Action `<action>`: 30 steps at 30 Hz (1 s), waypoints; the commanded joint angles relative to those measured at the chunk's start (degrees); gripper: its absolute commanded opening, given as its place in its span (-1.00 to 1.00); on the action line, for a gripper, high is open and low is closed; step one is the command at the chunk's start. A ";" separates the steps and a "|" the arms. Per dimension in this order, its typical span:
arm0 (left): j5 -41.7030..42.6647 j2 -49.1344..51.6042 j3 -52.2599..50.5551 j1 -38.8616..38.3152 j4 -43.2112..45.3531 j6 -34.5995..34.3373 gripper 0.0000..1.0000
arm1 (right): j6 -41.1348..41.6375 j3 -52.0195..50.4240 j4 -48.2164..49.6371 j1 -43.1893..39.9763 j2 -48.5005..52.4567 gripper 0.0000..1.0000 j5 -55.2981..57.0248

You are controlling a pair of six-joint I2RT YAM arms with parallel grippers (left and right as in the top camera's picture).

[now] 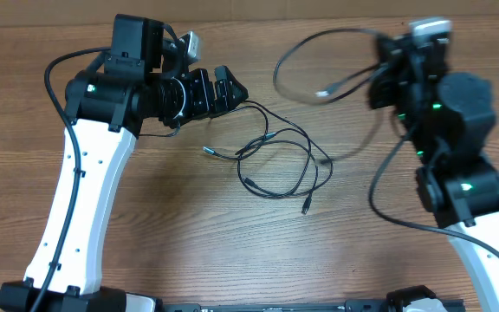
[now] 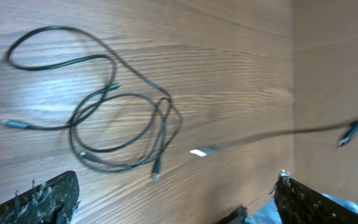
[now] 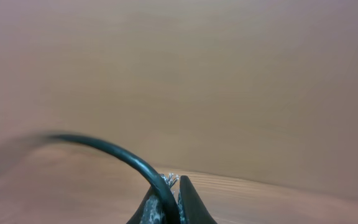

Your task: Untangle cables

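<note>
**Caution: snag risk at the table [image 1: 145,234] centre.**
Right gripper [image 3: 178,186] is clamped on the raised cable [image 3: 117,150]; left gripper [image 1: 232,89] gapes empty, so the resting cables [image 2: 166,102] may drag along.

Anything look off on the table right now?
One cable hangs midair, pinched in the right fingers and motion-blurred. The other two cables lie loosely looped on the table. Nothing looks damaged.
</note>
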 commanded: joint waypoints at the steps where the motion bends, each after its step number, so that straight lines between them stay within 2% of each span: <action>1: -1.92 1.60 -0.26 0.24 -0.07 0.85 0.99 | 0.17 1.22 -0.37 -4.90 -1.73 -0.92 13.18; 6: -1.92 2.84 -0.26 0.26 -0.02 0.85 1.00 | 0.17 1.22 -2.21 -14.88 -1.27 -0.92 25.33; 11: -1.92 3.93 -0.24 0.26 0.00 0.85 1.00 | 0.24 1.22 -2.03 -30.08 1.60 -0.92 26.34; 17: -1.92 4.55 -0.26 0.26 -0.02 0.85 1.00 | -0.07 1.22 4.35 -49.68 11.08 -0.92 26.27; 19: -1.92 4.55 -0.24 0.26 0.00 0.85 0.99 | -3.69 1.22 5.09 -54.01 14.64 -0.92 23.93; 24: -1.92 4.55 -0.24 0.26 0.00 0.85 1.00 | -19.37 1.22 5.20 -60.76 22.86 -0.92 16.33; 30: -1.92 4.55 -0.26 0.26 0.00 0.85 1.00 | -23.82 1.22 13.16 -64.28 29.66 -0.92 13.16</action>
